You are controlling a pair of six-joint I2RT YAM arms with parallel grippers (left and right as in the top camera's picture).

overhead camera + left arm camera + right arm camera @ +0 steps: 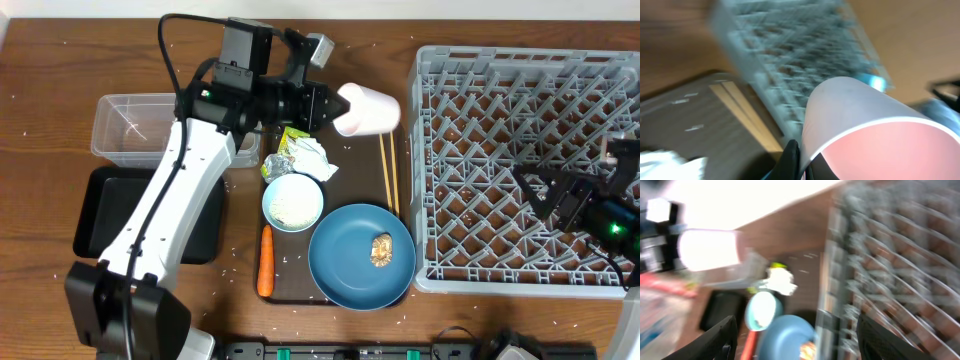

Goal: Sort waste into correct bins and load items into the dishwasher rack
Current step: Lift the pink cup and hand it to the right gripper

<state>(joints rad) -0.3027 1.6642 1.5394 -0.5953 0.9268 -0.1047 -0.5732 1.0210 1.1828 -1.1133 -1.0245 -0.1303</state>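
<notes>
Left gripper (334, 107) tight on rim of smooth, tapered pink cup (370, 108).

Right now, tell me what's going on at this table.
The left gripper is shut on a small pink cup, holding it on its side above the far end of the brown serving tray, close to the large grey plastic dishwasher rack. The right gripper hangs open over the rack's grid floor, holding nothing. On the tray lie a large blue plate with a brown food lump, a pale-blue bowl, wooden chopsticks, an orange carrot and a crumpled white-silver wrapper.
</notes>
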